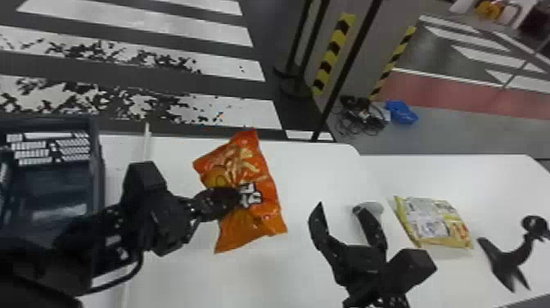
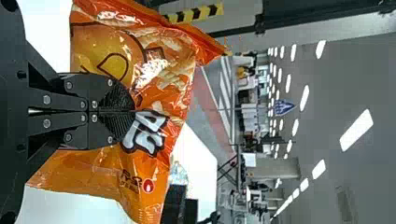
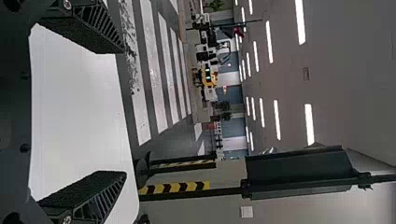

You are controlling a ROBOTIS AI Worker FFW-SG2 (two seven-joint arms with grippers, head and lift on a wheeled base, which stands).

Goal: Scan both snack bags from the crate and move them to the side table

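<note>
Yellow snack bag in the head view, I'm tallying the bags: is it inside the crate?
No, the yellow snack bag lies on a white tabletop, on the opposite side of the right gripper from the crate.

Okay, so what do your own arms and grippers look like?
Both are black: the left arm and right arm have blocky housings, with a black cable looping beside the left. The left gripper has silvery screws and ribbed fingertips; the right gripper has slanted ridges.

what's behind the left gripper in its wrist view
The orange snack bag spreads behind the left gripper; the part of the bag directly behind its fingers is covered.
</note>
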